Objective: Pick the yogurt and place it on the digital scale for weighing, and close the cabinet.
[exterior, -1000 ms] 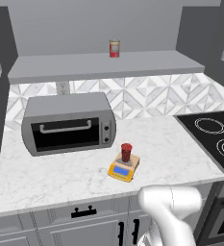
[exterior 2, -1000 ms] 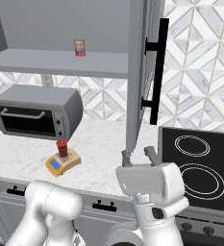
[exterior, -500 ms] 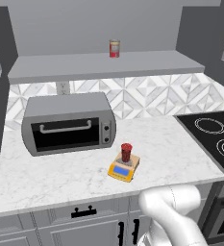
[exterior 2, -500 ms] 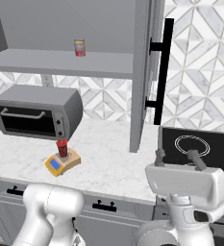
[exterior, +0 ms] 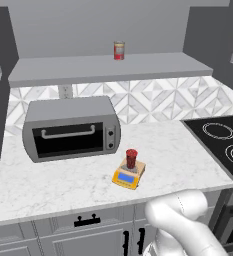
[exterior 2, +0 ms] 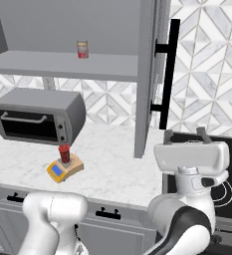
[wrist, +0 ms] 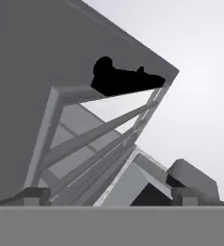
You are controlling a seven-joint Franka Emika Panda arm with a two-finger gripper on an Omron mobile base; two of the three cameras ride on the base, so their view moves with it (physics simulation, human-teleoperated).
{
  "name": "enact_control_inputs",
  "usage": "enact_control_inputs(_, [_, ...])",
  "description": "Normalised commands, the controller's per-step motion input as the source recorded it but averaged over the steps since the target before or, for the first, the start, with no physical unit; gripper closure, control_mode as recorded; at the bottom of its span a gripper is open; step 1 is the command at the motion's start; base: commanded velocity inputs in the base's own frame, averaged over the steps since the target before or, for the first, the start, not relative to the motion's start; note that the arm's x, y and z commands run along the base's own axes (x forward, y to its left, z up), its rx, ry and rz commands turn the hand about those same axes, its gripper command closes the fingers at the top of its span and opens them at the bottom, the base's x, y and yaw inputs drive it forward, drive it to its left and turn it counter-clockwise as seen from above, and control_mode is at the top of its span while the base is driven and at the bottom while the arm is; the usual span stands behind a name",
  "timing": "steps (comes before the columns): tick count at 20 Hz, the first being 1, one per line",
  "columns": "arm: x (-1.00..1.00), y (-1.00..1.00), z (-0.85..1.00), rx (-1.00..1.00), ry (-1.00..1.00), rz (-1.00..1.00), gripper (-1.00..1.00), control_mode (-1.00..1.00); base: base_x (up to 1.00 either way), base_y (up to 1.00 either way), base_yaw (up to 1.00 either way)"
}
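At the far left of the counter, the toaster oven is seen standing against the tiled wall, and above it a red can is left alone on the open shelf. Just right of the oven, the digital scale is found near the counter's front edge, and the yogurt is seen upright on its weighing plate. So the first half of the job is judged done: the cup is placed, nothing is gripped.

Further right, the cabinet door is seen swung out edge-on, its long black handle facing the stove side. Closing it is taken to be the step in hand. Below that door, the gripper is held raised over the stovetop, jaws spread wide and empty; in the hand view the door's underside and black handle are looked up at. Next, the hand is likely to be brought against the door's outer face and pushed leftward until it is shut.
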Motion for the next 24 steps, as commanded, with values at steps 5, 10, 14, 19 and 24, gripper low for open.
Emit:
enact_control_inputs(5, [0.76,-0.35,0.00,0.13,0.00,0.16,-1.00,-1.00,0.00,0.00,0.00])
enact_control_inputs(10, [0.64,-0.20,0.05,0.10,0.00,0.13,-1.00,-1.00,0.00,0.00,0.00])
enact_control_inputs(14, [-0.09,0.52,0.78,-0.04,-0.11,0.00,-1.00,-1.00,0.00,0.00,0.00])
enact_control_inputs(19, [-0.17,1.00,0.76,-0.19,-0.17,-0.04,-1.00,-1.00,0.00,0.00,0.00])
enact_control_inputs(24, [-0.03,1.00,0.17,-0.30,-0.11,-0.15,-1.00,-1.00,0.00,0.00,0.00])
